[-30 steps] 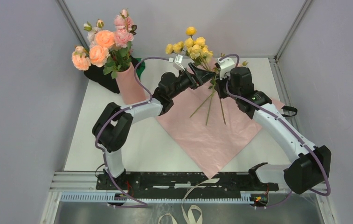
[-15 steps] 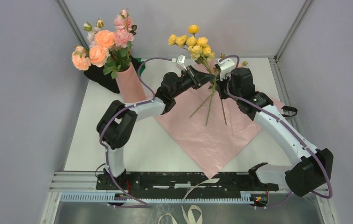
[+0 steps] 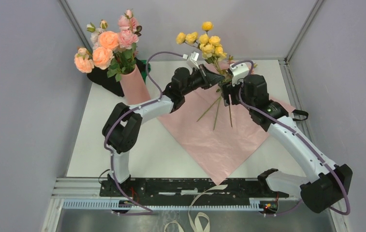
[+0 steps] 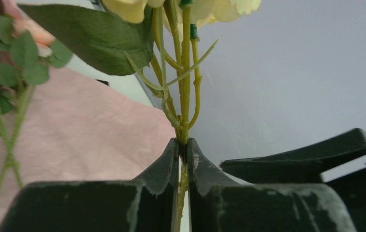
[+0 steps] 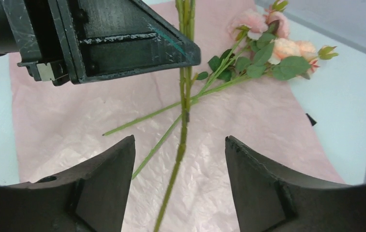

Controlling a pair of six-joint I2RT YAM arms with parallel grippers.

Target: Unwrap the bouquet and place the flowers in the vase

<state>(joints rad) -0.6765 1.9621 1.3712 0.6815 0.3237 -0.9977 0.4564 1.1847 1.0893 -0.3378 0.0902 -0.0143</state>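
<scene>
- The left gripper, whose jaws stood wide a second ago, is now clamped on the thin green stem of the sprig of small yellow round artificial blooms. In the left wrist view its two black fingers press together with the stem pinched between them.
- The right gripper, which was pinching that same stem a moment earlier, has just let go. Its fingers now stand apart on either side of the stem, which hangs free between them without touching either.
- This reads as a handover: the yellow sprig has passed from the right arm to the left and now sits in about the same place as before, above the far middle of the crinkled pink paper sheet.
- The small salmon-pink cylindrical vase stands at the far left, just beside a black cloth lump, and already holds peach-pink artificial roses.
- Two more rose stems with green leaves lie on the far right part of the sheet.
- With the paper lying open, unwrapping looks finished, and the left arm is the one nearer the vase. The likely next move is to swing the sprig left and lower its stem in among the roses, while the right arm is free for the two remaining stems.
</scene>
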